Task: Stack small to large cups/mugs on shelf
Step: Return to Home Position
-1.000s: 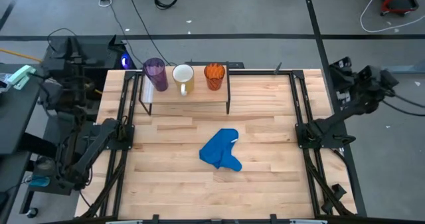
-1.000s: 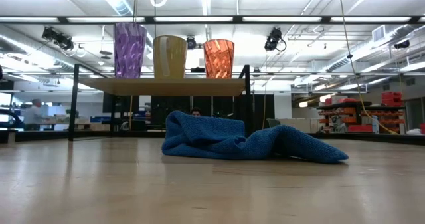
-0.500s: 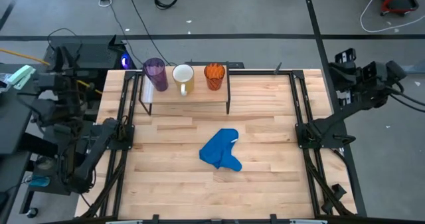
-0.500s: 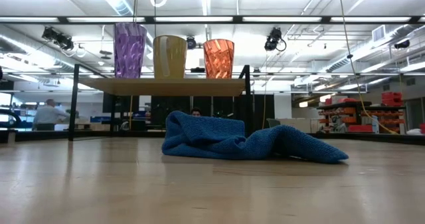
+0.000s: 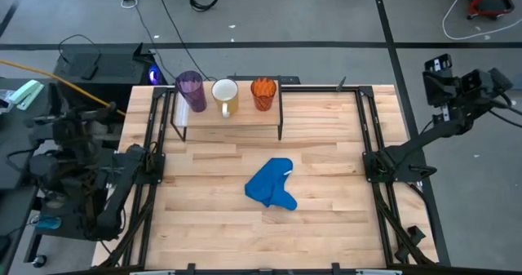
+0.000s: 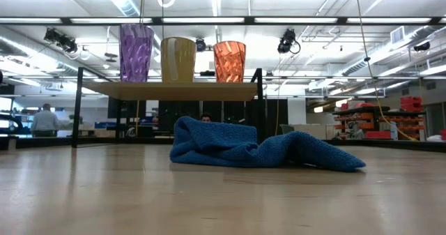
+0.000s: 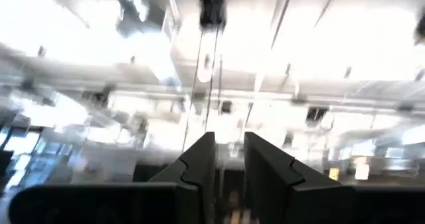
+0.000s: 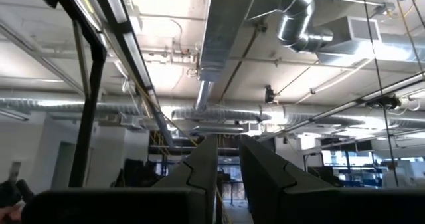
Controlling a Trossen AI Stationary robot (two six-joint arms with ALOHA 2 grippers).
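Three vessels stand upright in a row on the shelf (image 5: 231, 117) at the table's far side: the purple tumbler (image 5: 190, 90) at the left, the yellow mug (image 5: 225, 94) in the middle, the orange cup (image 5: 263, 91) at the right. In the low view the purple tumbler (image 6: 135, 51), the mug (image 6: 178, 59) and the orange cup (image 6: 229, 61) rest by their bases on the shelf board (image 6: 174, 90). Both arms are drawn back off the table's sides. My left gripper (image 7: 229, 159) and my right gripper (image 8: 228, 163) point up at the ceiling, part open and empty.
A crumpled blue cloth (image 5: 272, 185) lies on the tabletop in front of the shelf, also seen in the low view as the blue cloth (image 6: 251, 148). Black frame rails (image 5: 371, 136) run along the table's left and right sides. A person (image 6: 45, 120) stands far off in the room.
The left arm has drawn back beside the table's left edge, toward the near side. The right arm has swung farther out past the table's right edge. The cups, the shelf and the cloth have stayed put.
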